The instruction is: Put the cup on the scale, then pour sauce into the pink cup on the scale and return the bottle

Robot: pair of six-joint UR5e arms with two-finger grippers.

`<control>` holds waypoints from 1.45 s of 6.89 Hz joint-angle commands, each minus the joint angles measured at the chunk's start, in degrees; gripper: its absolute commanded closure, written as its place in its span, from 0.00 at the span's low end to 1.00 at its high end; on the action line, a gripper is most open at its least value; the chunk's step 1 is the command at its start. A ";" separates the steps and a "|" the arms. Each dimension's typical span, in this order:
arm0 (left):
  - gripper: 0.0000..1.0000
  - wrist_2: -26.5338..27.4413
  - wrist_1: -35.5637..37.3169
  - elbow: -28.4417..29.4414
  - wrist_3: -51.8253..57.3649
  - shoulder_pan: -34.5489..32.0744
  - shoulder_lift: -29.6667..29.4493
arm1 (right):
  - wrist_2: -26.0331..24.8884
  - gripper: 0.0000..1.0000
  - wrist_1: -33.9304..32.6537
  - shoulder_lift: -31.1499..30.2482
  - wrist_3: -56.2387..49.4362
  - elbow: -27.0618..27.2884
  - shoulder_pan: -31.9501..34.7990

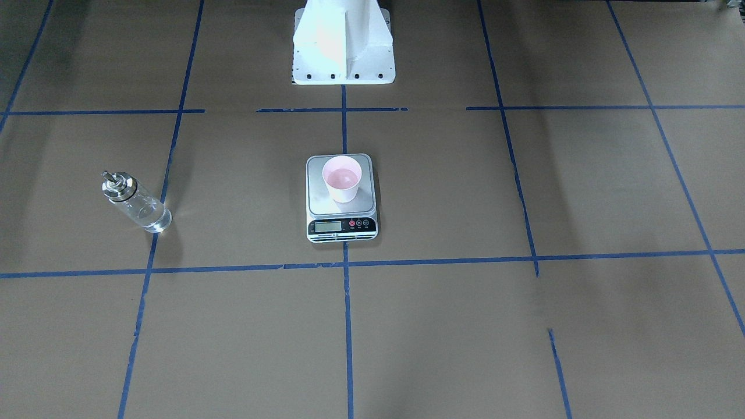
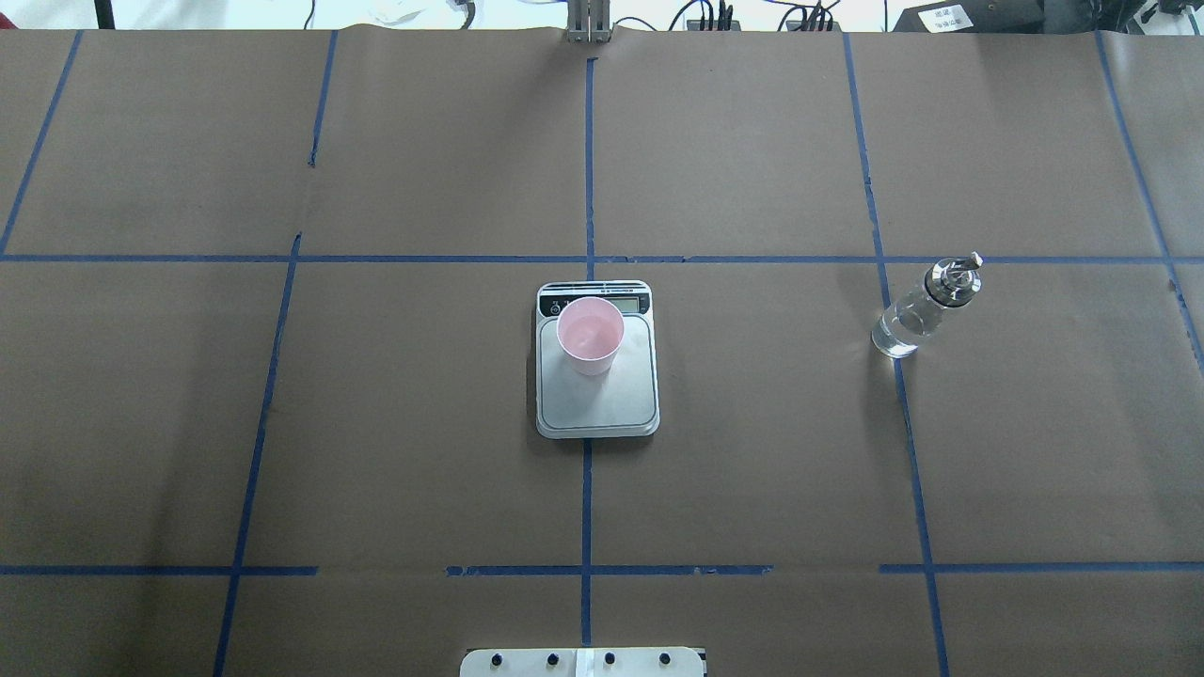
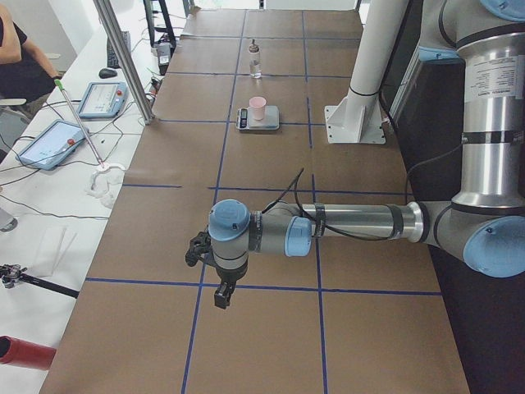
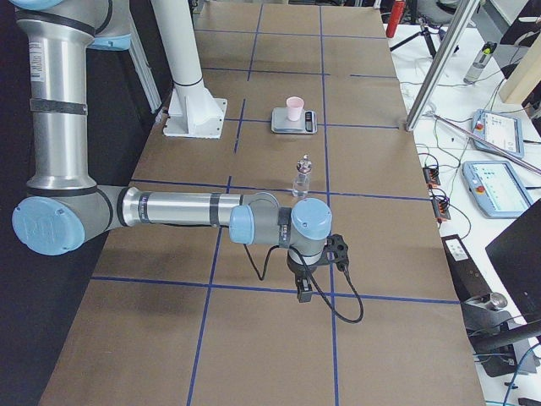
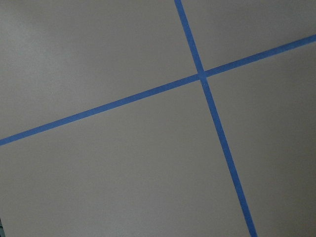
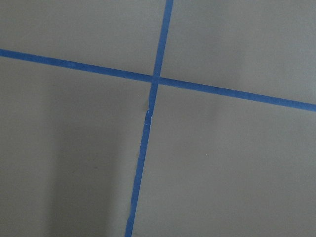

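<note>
The pale pink cup [image 1: 342, 177] [image 2: 590, 334] stands upright on the scale [image 1: 349, 206] [image 2: 602, 404] at the table's middle, towards the display end, with clear liquid in it. The glass bottle [image 1: 137, 203] [image 2: 917, 310] stands upright and alone on the table on the robot's right, with clear sauce in its lower part. The left gripper [image 3: 221, 295] shows only in the exterior left view, far from the scale; I cannot tell if it is open. The right gripper [image 4: 304, 292] shows only in the exterior right view, just short of the bottle [image 4: 302, 179]; I cannot tell its state either.
The white robot base [image 1: 343, 46] stands behind the scale. Blue tape lines grid the brown table. Both wrist views show only tape crossings. Tablets [image 3: 51, 141] and a metal post [image 3: 123, 57] stand on the operators' side, with a person at the edge.
</note>
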 commanded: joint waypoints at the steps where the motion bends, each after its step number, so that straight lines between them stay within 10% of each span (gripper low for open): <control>1: 0.00 -0.05 0.11 0.39 -0.13 0.05 0.05 | 0.11 0.00 0.04 -0.02 0.95 -0.48 0.00; 10: 0.00 -3.21 -0.51 0.66 -11.90 0.05 0.05 | -0.41 0.00 0.31 0.33 6.32 -0.40 0.00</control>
